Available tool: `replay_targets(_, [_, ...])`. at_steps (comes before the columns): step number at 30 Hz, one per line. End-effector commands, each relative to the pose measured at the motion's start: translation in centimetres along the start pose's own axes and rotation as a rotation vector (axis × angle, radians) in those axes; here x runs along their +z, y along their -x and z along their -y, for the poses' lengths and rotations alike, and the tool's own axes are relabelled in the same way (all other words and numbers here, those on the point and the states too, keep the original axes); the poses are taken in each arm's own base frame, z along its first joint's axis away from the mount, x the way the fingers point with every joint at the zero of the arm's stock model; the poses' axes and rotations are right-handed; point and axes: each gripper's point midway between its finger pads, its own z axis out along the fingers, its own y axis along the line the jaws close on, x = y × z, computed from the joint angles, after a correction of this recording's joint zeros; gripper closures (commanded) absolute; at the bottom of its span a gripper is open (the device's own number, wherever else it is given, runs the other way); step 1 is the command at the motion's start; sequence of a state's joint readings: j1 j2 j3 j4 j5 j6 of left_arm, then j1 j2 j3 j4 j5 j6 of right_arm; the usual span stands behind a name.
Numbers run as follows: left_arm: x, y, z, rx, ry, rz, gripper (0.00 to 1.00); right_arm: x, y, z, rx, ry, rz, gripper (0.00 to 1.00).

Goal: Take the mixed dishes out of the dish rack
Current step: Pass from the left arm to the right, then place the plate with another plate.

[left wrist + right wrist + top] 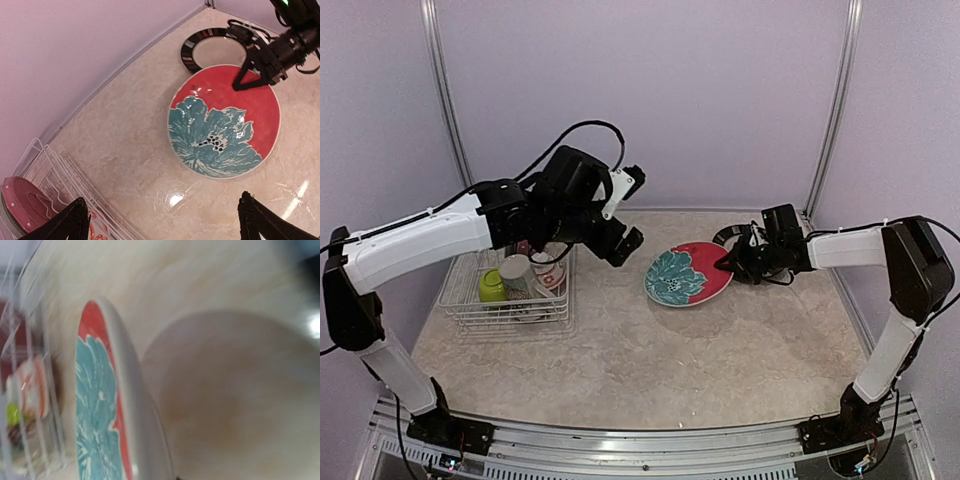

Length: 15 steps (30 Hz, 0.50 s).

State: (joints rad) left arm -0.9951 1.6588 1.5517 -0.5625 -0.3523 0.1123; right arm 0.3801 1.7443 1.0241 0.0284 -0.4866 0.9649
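Observation:
The red plate with a teal flower is held up above mid-table, and my right gripper is shut on its right rim. From the left wrist view the same plate shows with the right gripper pinching its far edge. The right wrist view sees the plate edge-on, with a shadow under it. My left gripper hangs open and empty above the table, between the plate and the dish rack. The rack holds a lime-green cup, a cream mug and a pink polka-dot plate.
A black-rimmed plate lies flat near the back wall, just behind the right gripper. The rack's wire side is close to the left gripper's lower left. Walls enclose the table at the back and on both sides.

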Motion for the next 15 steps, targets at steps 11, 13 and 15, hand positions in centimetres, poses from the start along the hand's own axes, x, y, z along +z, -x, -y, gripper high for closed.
replay_targets(11, [-7.5,1.3,-15.6,-0.687,-0.087,0.239,0.01,-11.9,9.7,0.5,-0.067,0.050,0.364,1.00])
replay_targets(13, [-7.8,0.7,-17.2,-0.765,-0.092,0.250,0.01,-12.9,10.5,1.2,-0.059,0.046,0.392,1.00])
replay_targets(15, [-7.9,-0.2,-18.9,-0.836,-0.087,0.254,0.01,-13.5,11.5,2.0,-0.050,0.039,0.415,1.00])
